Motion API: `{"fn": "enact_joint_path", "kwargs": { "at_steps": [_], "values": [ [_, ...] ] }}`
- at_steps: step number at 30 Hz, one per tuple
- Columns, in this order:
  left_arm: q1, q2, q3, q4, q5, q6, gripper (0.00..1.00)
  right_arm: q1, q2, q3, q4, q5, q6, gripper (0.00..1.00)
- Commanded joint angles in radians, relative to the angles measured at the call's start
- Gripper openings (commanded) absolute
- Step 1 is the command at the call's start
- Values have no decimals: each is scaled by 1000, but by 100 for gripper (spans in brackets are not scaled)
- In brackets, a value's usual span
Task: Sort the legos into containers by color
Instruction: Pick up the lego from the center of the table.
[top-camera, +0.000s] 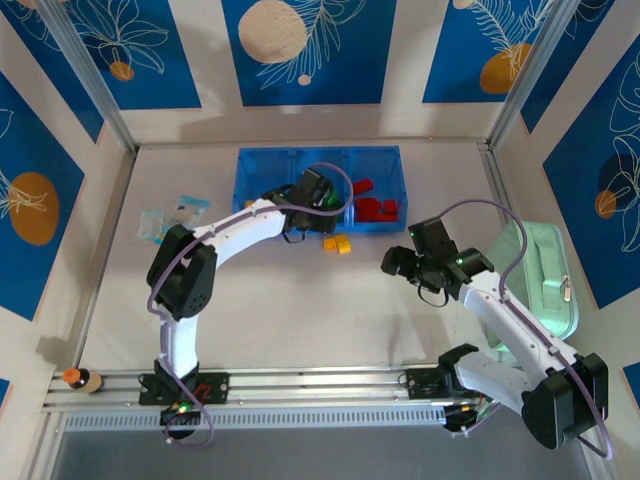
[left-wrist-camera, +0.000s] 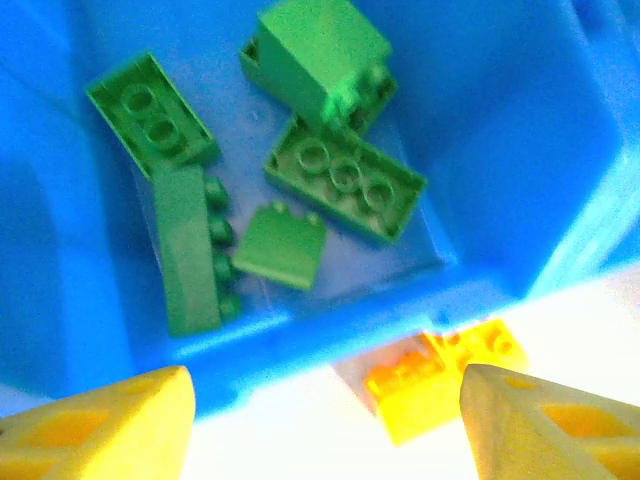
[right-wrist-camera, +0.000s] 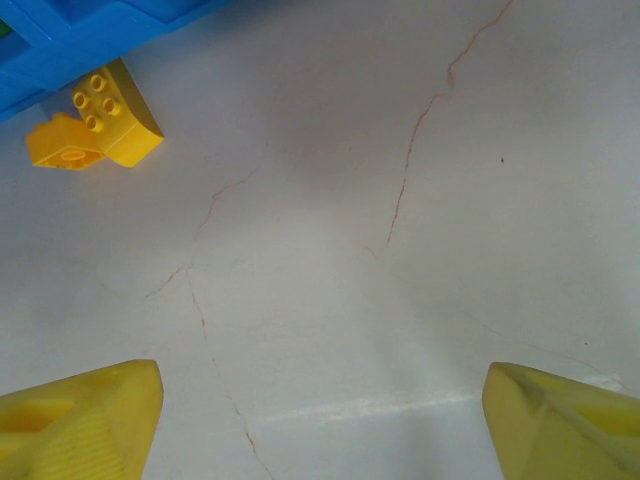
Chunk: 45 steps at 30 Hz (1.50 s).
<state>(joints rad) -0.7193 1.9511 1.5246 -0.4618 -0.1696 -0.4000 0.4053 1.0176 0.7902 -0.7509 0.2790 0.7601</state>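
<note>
Hovering left tool, jaws apart, above green legos in tray compartment.

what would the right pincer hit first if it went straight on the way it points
Probably bare table: the right pincer points down at it, nothing between. The yellow lego by the tray lies off to the side, seemingly out of line.

The tray sits far back on the desk, with bricks in its middle compartment and a second pile in its right one. Two loose bricks lie just before it, the packet to its left, the case far right.
</note>
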Motion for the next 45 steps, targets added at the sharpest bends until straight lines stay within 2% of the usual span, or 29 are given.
{"fn": "enact_joint_path", "kwargs": {
  "at_steps": [1,7,27,30,38,45],
  "values": [
    [-48,-48,-70,43,-3,-48,69,3,8,-9,8,-33,16,84],
    [-68,-8,-121,93,27,-115,69,9,12,-10,8,-30,19,83],
    [-66,138,16,37,10,-110,65,4,-13,-22,-7,-11,13,83],
    [-63,153,35,22,7,-109,62,3,-14,-20,-13,-8,10,83],
    [-53,155,31,4,-4,-106,47,-5,-12,-17,-10,-9,2,83],
    [-52,146,9,-1,-9,-102,44,-6,-8,-13,-5,-17,2,83]
  ]
}}
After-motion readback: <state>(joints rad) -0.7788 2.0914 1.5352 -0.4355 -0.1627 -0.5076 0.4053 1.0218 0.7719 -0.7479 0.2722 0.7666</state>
